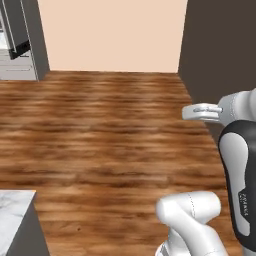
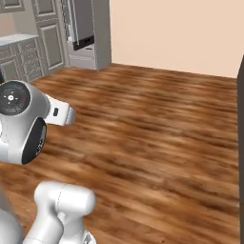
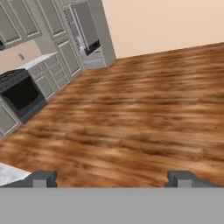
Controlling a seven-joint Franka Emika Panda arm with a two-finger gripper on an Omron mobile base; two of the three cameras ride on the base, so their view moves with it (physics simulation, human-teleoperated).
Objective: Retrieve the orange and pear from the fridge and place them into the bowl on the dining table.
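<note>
Grey-beige tall fridge [image 3: 89, 33] stood far left; two-finger gripper [image 3: 111, 178] was spread wide, empty. Fruit probably light, smooth, rollable: grasp across widest part.

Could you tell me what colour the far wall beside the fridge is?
Plain pale peach wall, clearest in the left base view.

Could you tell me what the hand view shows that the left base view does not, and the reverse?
Hand view alone: a black oven set in grey cabinets, and the open gripper with nothing between its fingertips. Left base view alone: the dark wall on the right and the robot's arm. Both share the wooden floor, the peach wall, the distant fridge and a marble corner.
</note>
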